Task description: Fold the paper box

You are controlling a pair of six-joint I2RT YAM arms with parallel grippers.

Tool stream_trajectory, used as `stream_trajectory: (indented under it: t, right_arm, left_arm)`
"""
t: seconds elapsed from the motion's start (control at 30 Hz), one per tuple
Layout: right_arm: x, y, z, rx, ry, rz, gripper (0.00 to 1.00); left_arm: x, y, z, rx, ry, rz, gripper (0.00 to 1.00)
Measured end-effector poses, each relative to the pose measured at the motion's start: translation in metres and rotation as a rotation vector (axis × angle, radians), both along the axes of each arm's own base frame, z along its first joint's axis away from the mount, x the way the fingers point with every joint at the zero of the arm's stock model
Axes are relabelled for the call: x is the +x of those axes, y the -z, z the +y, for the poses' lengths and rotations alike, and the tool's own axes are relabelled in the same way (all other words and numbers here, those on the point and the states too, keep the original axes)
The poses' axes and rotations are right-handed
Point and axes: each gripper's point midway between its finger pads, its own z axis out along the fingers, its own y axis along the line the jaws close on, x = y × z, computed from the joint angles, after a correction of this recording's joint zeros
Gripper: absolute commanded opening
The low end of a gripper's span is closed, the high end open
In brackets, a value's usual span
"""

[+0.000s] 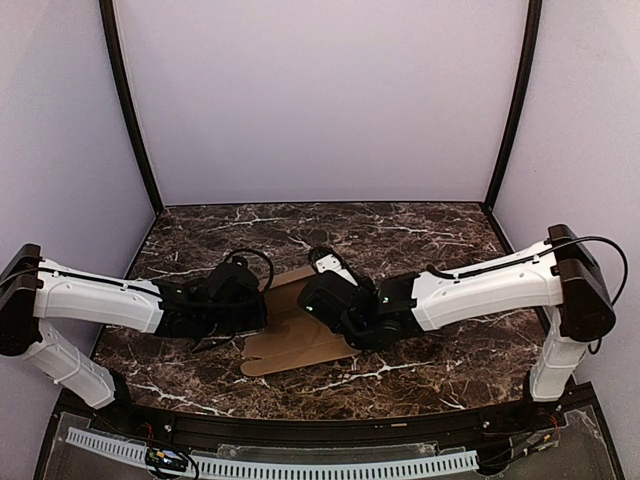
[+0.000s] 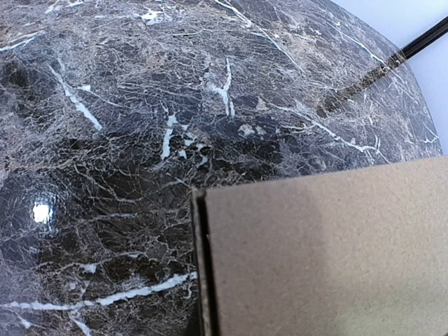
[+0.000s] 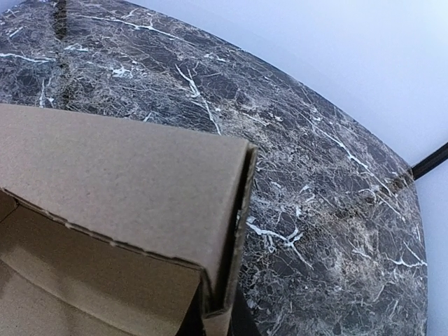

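— Paper box lies mid-tabletop, between the two arms; how far along is it?

— Only partly up, by the look of it. Its near end with the scalloped tabs is flat on the marble, while the right wrist view shows one wall raised along a perforated crease.

— And the grip?

— The right gripper is closed down narrow on the corner of that wall. The left gripper is likewise closed. Its fingers are out of its own view, but a doubled panel runs right up to it and stands clear of the marble, so that seems pinched too.

— What makes the fold go well, then?

— The robot should let one side anchor while the other swings its wall about the crease, not across it. Thin card buckles if both arms pull apart, and a pinch so near the edge could slip, so the motion should be slow and follow the score line.
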Motion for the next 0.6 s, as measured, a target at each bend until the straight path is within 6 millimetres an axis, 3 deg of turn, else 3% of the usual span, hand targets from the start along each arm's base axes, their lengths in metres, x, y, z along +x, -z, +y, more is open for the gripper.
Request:
stream_trajectory:
  t: [0.13, 0.23, 0.33, 0.37, 0.43, 0.6]
  right_arm:
    - [0.002, -0.001, -0.001, -0.002, 0.010, -0.013, 0.00]
    - [0.003, -0.001, -0.001, -0.002, 0.011, -0.016, 0.00]
    - [0.007, -0.001, -0.002, -0.001, 0.013, -0.024, 0.00]
    - [0.009, 0.001, -0.004, -0.007, 0.012, -0.023, 0.00]
    - [0.011, 0.007, -0.007, -0.019, 0.011, -0.020, 0.00]
    - [0.009, 0.033, -0.026, -0.065, -0.025, 0.013, 0.00]
  left_arm:
    - [0.000, 0.000, 0.000, -0.001, -0.003, -0.002, 0.03]
    - [0.000, 0.000, 0.000, -0.002, -0.002, -0.002, 0.16]
    - [-0.003, -0.002, -0.005, 0.007, 0.036, -0.002, 0.22]
    - [-0.004, -0.002, -0.007, 0.006, 0.049, -0.001, 0.29]
    - [-0.006, -0.003, -0.011, 0.012, 0.079, -0.004, 0.34]
    - [-0.014, -0.012, -0.016, 0.007, 0.161, -0.010, 0.38]
